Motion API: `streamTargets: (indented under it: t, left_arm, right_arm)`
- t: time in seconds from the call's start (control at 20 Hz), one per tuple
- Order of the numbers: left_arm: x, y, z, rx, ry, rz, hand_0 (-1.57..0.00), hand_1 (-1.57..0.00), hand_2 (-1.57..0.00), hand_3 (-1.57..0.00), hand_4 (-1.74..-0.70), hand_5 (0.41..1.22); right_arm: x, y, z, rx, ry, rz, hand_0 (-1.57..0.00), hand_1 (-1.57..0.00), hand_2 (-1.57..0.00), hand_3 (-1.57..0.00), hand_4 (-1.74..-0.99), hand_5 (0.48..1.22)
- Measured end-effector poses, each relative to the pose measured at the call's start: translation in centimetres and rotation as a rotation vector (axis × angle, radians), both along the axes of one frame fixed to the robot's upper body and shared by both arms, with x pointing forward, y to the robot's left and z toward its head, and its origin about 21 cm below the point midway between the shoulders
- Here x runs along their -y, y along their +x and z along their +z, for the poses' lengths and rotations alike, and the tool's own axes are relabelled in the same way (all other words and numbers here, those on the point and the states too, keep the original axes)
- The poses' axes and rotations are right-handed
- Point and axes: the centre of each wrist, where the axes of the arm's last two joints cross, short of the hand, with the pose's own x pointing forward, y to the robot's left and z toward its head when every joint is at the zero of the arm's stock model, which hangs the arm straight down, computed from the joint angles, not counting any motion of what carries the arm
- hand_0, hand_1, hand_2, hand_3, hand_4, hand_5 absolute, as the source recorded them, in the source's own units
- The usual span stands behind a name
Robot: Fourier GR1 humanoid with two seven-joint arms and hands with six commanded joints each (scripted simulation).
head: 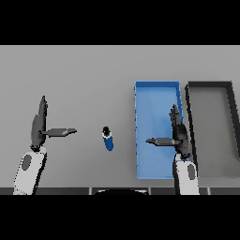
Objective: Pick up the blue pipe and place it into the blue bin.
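A small blue pipe (108, 139) with a dark top stands on the grey table, between my two hands. The blue bin (157, 101) lies to its right, long side running away from me. My right hand (179, 133) hovers open over the bin's right part, fingers straight and thumb pointing left toward the pipe. My left hand (38, 126) is open at the far left, thumb pointing right, well apart from the pipe. Neither hand touches anything.
A dark grey bin (212, 126) sits right beside the blue bin, at the table's right side. The grey table (84, 84) stretches behind and around the pipe.
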Motion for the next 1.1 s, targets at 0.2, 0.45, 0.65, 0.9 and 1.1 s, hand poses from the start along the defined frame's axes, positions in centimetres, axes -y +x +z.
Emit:
streamTargets:
  t: [0.2,0.45,0.65,0.9,1.1]
  left_arm:
    - [0.6,0.1,0.0,0.009,-0.001,-0.005,0.00,0.00,0.00,0.00,-0.97,0.593]
    - [-2.3,-1.4,-0.4,-0.002,0.146,-0.230,0.00,0.00,0.00,0.00,-0.96,0.590]
    - [-2.8,-1.8,-0.5,-0.007,0.157,-0.317,0.00,0.00,0.00,0.00,-0.96,0.593]
    - [-2.4,-2.9,0.8,-0.025,0.160,-0.491,0.00,0.00,0.00,0.00,-1.03,0.549]
    - [0.5,-4.4,-0.3,-0.116,0.146,-0.654,0.00,0.00,0.00,0.00,-1.11,0.497]
  right_arm:
    - [0.6,0.0,0.0,-0.002,-0.002,-0.004,0.00,0.00,0.00,0.00,-1.205,0.629]
    - [3.1,-2.0,1.0,0.140,-0.265,0.063,0.00,0.00,0.00,0.00,-1.197,0.626]
    - [3.1,-3.1,1.3,0.134,-0.305,0.101,0.00,0.00,0.00,0.00,-1.203,0.625]
    - [3.4,-2.6,1.5,0.124,-0.324,0.110,0.00,0.00,0.00,0.00,-1.179,0.616]
    - [3.3,-2.6,1.7,0.130,-0.321,0.113,0.00,0.00,0.00,0.00,-1.164,0.617]
